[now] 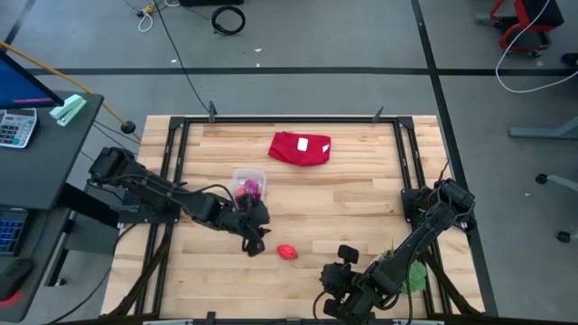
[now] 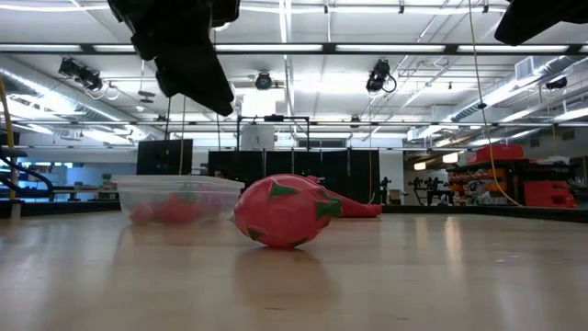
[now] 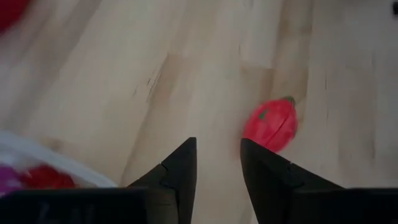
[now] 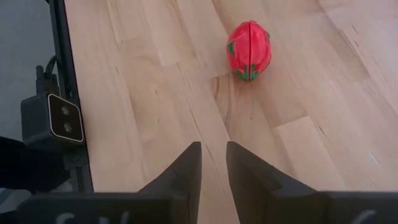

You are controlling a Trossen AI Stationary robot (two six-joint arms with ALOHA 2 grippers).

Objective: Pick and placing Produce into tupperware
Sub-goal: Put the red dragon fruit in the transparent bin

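The larger red oval piece [image 1: 287,252] with green flecks lies on its side on the bare wood, also seen in the low view [image 2: 280,211]. The clear tupperware [image 1: 248,185] stands farther back and holds red and purple pieces [image 1: 250,189]. My left gripper [image 3: 217,163] hovers open between tub and oval piece, its fingers pointing down; the oval piece [image 3: 270,124] lies just beyond its fingertips and a tub corner [image 3: 37,165] lies beside them. My right gripper [image 4: 213,163] waits near the table's near edge, slightly open and empty, with the oval piece [image 4: 249,50] ahead of it.
A folded red cloth with a white label [image 1: 301,147] lies near the far edge. A green leafy plant [image 1: 415,275] sits under the right arm at the near right. A small camera box [image 4: 61,118] is on the frame rail by my right gripper.
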